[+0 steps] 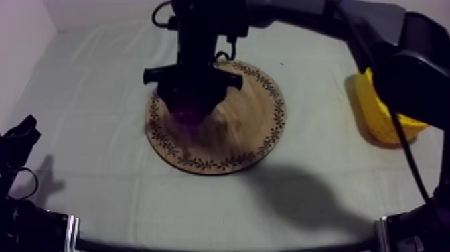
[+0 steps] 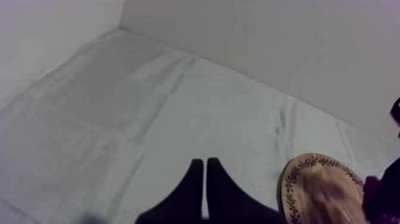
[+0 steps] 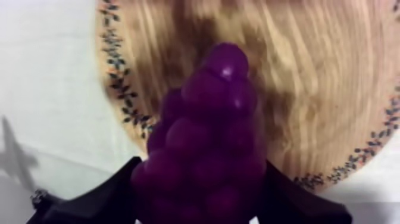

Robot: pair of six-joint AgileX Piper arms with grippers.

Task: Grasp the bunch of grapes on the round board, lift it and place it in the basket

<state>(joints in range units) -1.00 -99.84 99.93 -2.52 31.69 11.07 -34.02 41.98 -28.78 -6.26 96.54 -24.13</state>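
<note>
Left gripper [image 2: 205, 162] sits low at the table's left, fingers pressed together on nothing. Round wooden board with patterned rim [image 1: 258, 127] is mid-table. Purple bunch of grapes [image 3: 208, 119] is over its left part, clamped in right gripper [image 3: 201, 176], long axis pointing away from the wrist. Yellow basket [image 1: 375, 117] lies well right of the bunch, on the right arm's side. Right wrist view shows the clamp; top view hides it but shows the basket.
</note>
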